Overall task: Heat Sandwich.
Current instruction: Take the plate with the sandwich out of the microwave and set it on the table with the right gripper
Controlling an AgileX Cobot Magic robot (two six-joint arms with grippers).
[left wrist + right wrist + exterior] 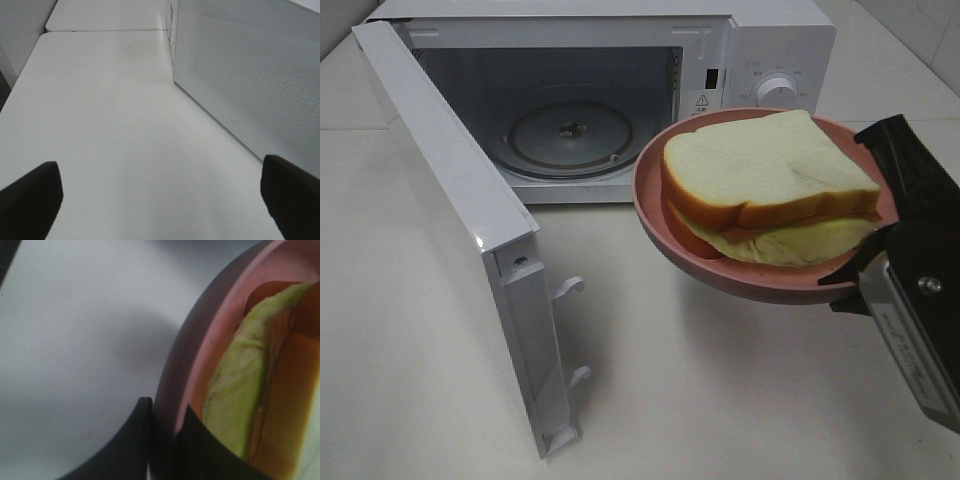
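Right claw [858,272] is clamped on the rim of the pink plate [740,280], held above the counter [700,400]. Sandwich [770,185] lies flat on it, long axis running away from the claw toward the open microwave [620,60]. Left claw [160,200] spread wide, empty.

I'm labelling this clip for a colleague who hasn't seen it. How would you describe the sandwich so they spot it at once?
Find the white microwave with its door swung open. In front of its control panel, the right gripper holds a round pink plate by the rim, above the table. The sandwich lies on it: white bread, tan crust, pale green filling.
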